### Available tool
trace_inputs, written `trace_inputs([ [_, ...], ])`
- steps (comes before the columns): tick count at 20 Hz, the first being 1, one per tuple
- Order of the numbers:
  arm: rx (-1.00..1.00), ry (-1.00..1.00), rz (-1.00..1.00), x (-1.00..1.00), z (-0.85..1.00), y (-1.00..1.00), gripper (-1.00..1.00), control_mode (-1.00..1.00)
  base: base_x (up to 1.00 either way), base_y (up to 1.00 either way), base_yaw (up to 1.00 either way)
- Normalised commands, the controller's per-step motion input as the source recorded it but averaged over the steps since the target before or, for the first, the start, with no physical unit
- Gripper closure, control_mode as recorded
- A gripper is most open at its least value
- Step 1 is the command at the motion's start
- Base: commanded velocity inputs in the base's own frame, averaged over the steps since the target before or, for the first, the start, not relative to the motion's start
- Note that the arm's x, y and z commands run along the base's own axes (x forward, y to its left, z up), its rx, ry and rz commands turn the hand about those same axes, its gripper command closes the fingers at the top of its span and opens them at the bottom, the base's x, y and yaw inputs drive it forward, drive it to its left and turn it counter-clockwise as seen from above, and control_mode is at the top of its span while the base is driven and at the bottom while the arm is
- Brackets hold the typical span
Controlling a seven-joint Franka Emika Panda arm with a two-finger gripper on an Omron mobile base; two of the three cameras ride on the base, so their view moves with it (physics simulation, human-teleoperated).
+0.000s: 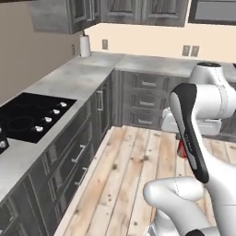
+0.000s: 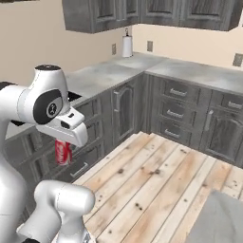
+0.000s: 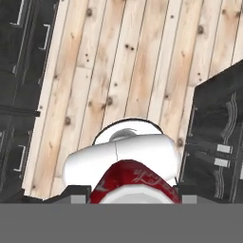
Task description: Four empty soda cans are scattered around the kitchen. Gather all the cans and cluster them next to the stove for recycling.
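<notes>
A red soda can [image 2: 63,153] with white markings hangs upright under the hand, over the plank floor, with my gripper [image 2: 63,146] shut on it. The left base view shows a sliver of the can [image 1: 181,150] behind the dark forearm. From the hand camera the can [image 3: 135,182] sits between the fingertips, above the robot's white base. The stove [image 1: 27,115], a flat black cooktop with white knobs, lies in the left counter, well to the left of the held can and higher than it.
Grey marble counters [image 1: 78,78] wrap the corner over dark cabinets [image 2: 175,111]. A paper towel roll [image 1: 85,46] stands at the back of the counter. Open plank floor [image 2: 156,185] stretches ahead. A grey surface corner [image 2: 218,218] juts in at lower right.
</notes>
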Motion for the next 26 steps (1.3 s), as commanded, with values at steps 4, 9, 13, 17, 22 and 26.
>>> trace_inputs([
  [4, 0.0, 0.0, 0.0, 0.0, 0.0, 0.0, 1.0, 1.0, 0.95, -0.3, 0.19],
  [9, 0.0, 0.0, 0.0, 0.0, 0.0, 0.0, 1.0, 1.0, 0.84, -0.39, 0.2],
  [13, 0.0, 0.0, 0.0, 0.0, 0.0, 0.0, 1.0, 1.0, 0.61, -0.24, 0.39],
  [17, 0.0, 0.0, 0.0, 0.0, 0.0, 0.0, 1.0, 1.0, 0.35, -0.21, 0.42],
  [22, 0.0, 0.0, 0.0, 0.0, 0.0, 0.0, 1.0, 1.0, 0.21, -0.36, 0.39],
  [26, 0.0, 0.0, 0.0, 0.0, 0.0, 0.0, 1.0, 1.0, 0.3, -0.53, 0.39],
])
